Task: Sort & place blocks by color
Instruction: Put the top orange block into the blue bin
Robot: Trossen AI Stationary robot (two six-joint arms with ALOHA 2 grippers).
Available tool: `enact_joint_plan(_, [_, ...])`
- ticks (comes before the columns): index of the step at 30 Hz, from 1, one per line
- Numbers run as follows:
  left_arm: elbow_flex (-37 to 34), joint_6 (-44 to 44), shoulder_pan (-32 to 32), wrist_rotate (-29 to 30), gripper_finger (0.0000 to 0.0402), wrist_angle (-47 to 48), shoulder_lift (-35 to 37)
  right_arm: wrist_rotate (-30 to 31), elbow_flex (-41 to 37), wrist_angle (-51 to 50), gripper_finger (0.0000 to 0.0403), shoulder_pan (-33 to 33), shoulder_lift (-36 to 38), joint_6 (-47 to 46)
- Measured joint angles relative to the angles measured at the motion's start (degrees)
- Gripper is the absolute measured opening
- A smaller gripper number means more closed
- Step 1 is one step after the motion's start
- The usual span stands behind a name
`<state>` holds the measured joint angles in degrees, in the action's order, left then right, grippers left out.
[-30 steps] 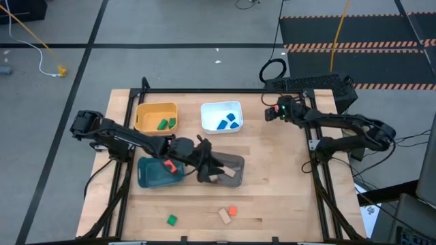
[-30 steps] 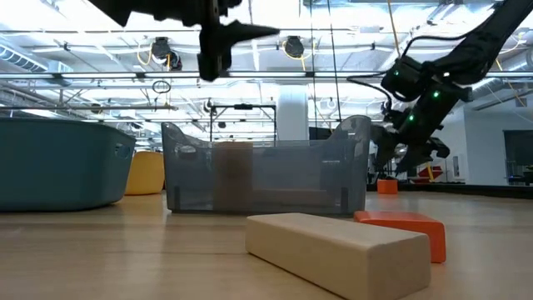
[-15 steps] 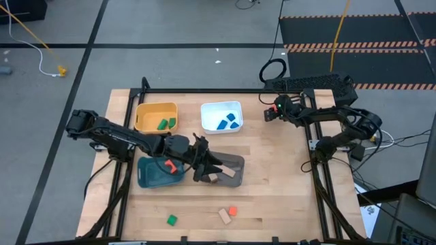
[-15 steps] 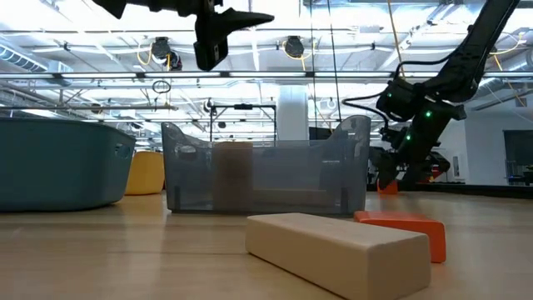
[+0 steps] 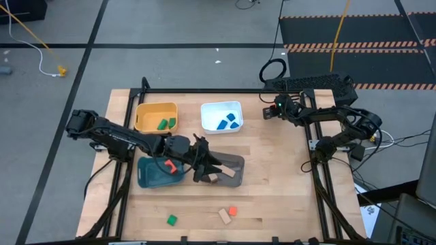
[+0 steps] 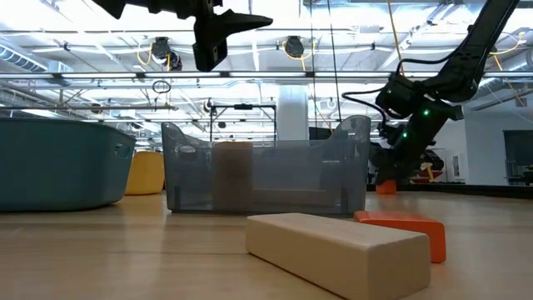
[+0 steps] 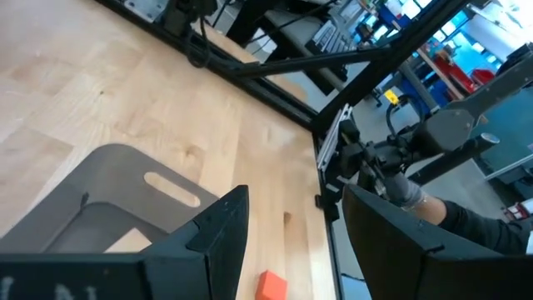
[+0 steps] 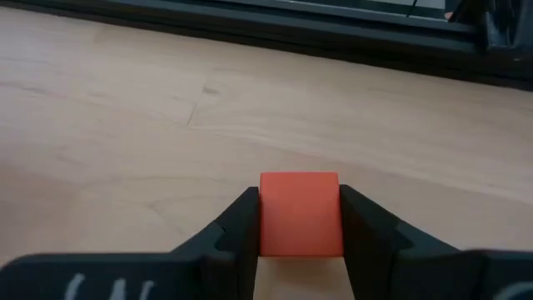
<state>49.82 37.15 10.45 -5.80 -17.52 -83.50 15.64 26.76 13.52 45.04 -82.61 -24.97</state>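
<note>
2 fingers of the right gripper (image 8: 298,218) pinch a red-orange cube (image 8: 300,212) (left gripper (image 7: 287,221) spread)

No words, labels, brands or numbers can be read in any of these views; faint pale marks on the gripper bodies in the two wrist views are too cut off to make out.

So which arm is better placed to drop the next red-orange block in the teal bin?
Right. Its gripper is already closed on a red-orange cube near the table's far right edge, though far from the teal bin; the left gripper hangs open and empty over the grey bin.
</note>
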Motion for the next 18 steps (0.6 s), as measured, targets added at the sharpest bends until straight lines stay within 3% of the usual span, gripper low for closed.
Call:
enact_joint_plan(6, [0.0,-1.09,0.67,0.54,0.0196,2.94,0.0,-5.77,0.07,-0.17,0.0112,-0.09,1.26,-1.53])
enact_joint_plan(10, [0.0,-2.21,1.33,2.92,0.0196,4.82,-0.02,-8.06,0.04,1.2,0.0112,-0.74,5.85,-0.88])
enact_joint_plan(13, [-0.02,-4.56,1.75,6.86,0.0196,5.34,-0.02,-8.93,0.04,4.86,0.0112,-2.58,10.38,-0.18])
enact_joint_plan(18, [-0.02,-12.31,2.46,16.34,0.0196,5.38,-0.02,-15.47,0.04,12.71,0.0112,-8.14,17.12,-4.99])
